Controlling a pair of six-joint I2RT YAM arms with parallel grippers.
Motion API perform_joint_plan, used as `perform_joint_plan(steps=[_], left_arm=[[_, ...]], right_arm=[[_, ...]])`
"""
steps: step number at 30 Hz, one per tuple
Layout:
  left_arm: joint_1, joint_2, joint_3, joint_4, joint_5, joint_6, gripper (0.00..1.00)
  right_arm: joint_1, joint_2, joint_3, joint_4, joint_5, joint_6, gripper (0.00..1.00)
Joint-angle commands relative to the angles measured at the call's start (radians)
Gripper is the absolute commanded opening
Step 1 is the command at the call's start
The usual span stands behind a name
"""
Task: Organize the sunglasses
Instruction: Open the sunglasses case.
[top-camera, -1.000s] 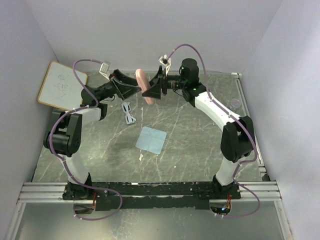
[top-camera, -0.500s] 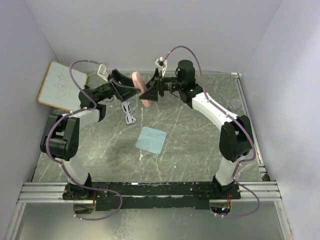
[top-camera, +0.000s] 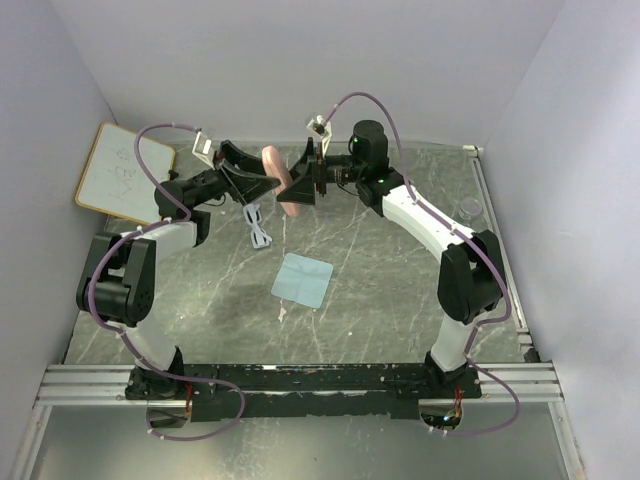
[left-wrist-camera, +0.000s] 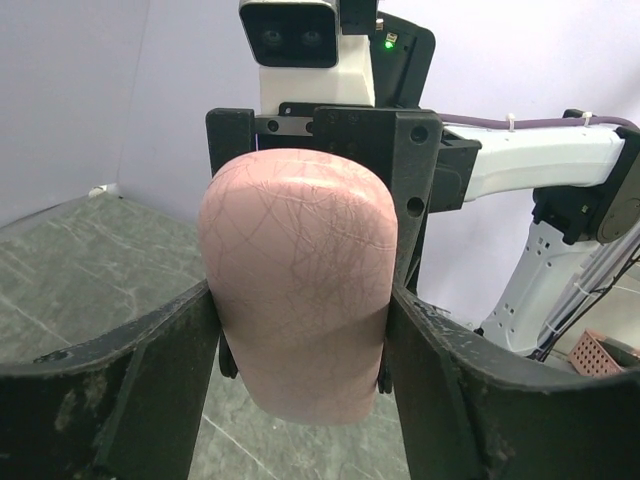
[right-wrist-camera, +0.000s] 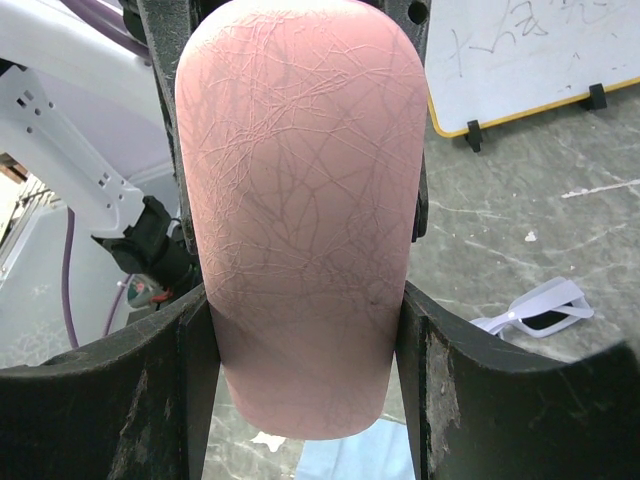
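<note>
The pink case (top-camera: 283, 180) hangs on end above the back of the table, held between both arms. My left gripper (top-camera: 268, 178) comes at it from the left, and in the left wrist view its two fingers press on both sides of the case (left-wrist-camera: 295, 270). My right gripper (top-camera: 298, 185) is shut on the case (right-wrist-camera: 300, 220) from the right. The sunglasses (top-camera: 258, 225), thin and whitish, lie folded on the table just below the case, and the right wrist view shows them (right-wrist-camera: 540, 312) at its right edge.
A pale blue cloth (top-camera: 302, 280) lies flat mid-table, in front of the sunglasses. A whiteboard (top-camera: 122, 170) leans at the back left corner. A small clear round thing (top-camera: 470, 207) sits by the right wall.
The right arm shifted the case slightly left. The left gripper's fingers closed in until they touch both sides of the case. The right gripper kept its hold.
</note>
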Motion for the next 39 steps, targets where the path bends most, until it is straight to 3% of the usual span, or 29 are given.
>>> perform_joint_plan(steps=[1, 7, 9, 13, 21, 29, 31, 34, 39], left_arm=[[-0.014, -0.008, 0.010, 0.203, 0.046, -0.028, 0.76], [-0.015, -0.009, -0.009, 0.216, 0.050, -0.026, 0.82], [-0.016, -0.006, -0.010, 0.224, 0.052, -0.028, 0.74], [-0.015, 0.003, -0.011, 0.243, 0.061, -0.044, 0.70], [-0.017, 0.010, -0.018, 0.270, 0.060, -0.061, 0.81], [-0.017, 0.008, -0.029, 0.270, 0.059, -0.054, 0.81], [-0.017, 0.008, -0.031, 0.269, 0.054, -0.050, 0.78], [-0.017, 0.011, -0.027, 0.269, 0.054, -0.050, 0.66], [-0.017, 0.016, -0.019, 0.270, 0.062, -0.060, 0.65]], right_arm=[[-0.002, 0.000, 0.040, 0.003, 0.023, -0.003, 0.02], [-0.002, 0.000, 0.048, -0.013, 0.033, -0.021, 0.02], [-0.002, 0.002, 0.052, -0.012, 0.032, -0.018, 0.02], [-0.004, -0.004, 0.049, -0.017, 0.039, -0.026, 0.01], [-0.006, -0.007, 0.048, -0.014, 0.042, -0.024, 0.01], [-0.014, -0.011, 0.045, -0.002, 0.044, -0.018, 0.01], [-0.015, -0.014, 0.040, -0.001, 0.042, -0.017, 0.01], [-0.018, -0.021, 0.033, 0.012, 0.039, -0.010, 0.01], [-0.022, -0.025, 0.025, 0.019, 0.036, -0.006, 0.01]])
